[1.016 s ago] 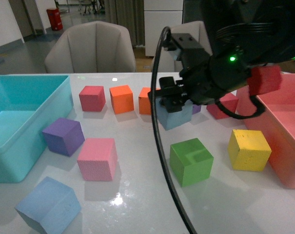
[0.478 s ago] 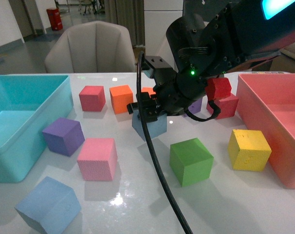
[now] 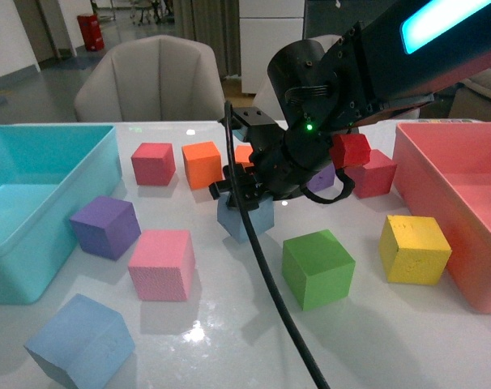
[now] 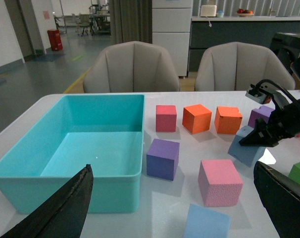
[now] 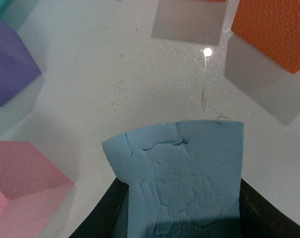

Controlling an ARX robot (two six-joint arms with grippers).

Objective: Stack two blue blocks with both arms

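My right gripper (image 3: pixel 239 193) is shut on a blue block (image 3: pixel 244 219), tilted and held just above the white table near its middle. The same block fills the right wrist view (image 5: pixel 182 181) and shows in the left wrist view (image 4: pixel 245 147). The second blue block (image 3: pixel 82 340) lies at the front left of the table, also seen in the left wrist view (image 4: pixel 205 222). My left gripper (image 4: pixel 175 206) is open, its black fingers (image 4: pixel 66 208) wide apart in front of that block.
A turquoise bin (image 3: pixel 35 162) stands at the left, a pink bin (image 3: pixel 464 235) at the right. Purple (image 3: pixel 106 226), pink (image 3: pixel 162 264), green (image 3: pixel 317 267), yellow (image 3: pixel 414 248), crimson (image 3: pixel 153 163) and orange (image 3: pixel 202 164) cubes lie around. A black cable (image 3: pixel 270 284) hangs across the front.
My right arm has moved left and a little lower with the blue block, from above the green cube's far side to nearer the pink cube. The other cubes have not moved.
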